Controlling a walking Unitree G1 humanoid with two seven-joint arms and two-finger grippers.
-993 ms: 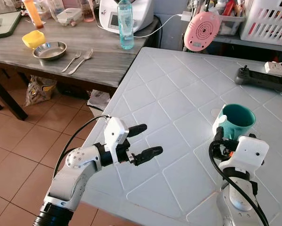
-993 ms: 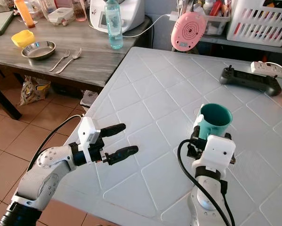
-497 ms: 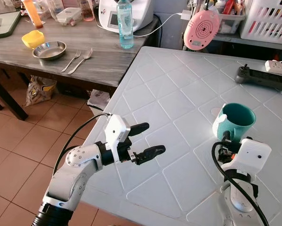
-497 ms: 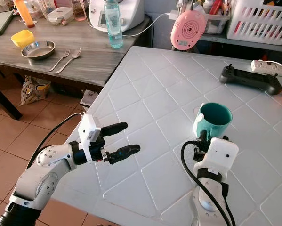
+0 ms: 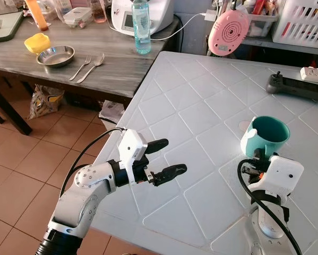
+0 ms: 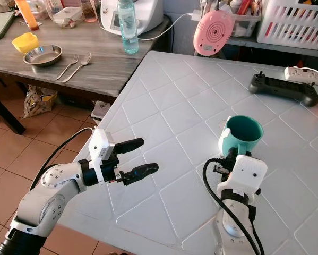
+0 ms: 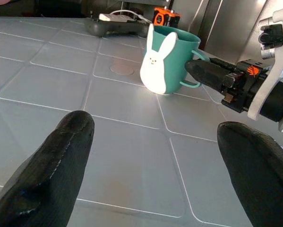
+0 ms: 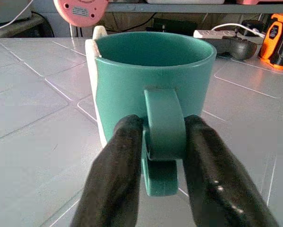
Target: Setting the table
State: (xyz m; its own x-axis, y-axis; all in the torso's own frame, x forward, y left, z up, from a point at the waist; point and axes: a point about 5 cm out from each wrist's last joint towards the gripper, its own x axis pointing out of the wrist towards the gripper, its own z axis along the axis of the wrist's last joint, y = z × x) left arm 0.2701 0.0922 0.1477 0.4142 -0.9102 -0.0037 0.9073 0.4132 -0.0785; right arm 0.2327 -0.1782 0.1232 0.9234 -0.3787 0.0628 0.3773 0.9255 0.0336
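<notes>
White quilted table [image 5: 201, 106] holds a teal mug [image 5: 266, 137] near its right side, standing upright. Right gripper [image 8: 162, 142] pinches the mug's handle [image 8: 164, 125] between both fingers. Left gripper [image 5: 163, 158] hovers spread and empty over the near edge. The mug still sits on the table; next comes lifting it.
</notes>
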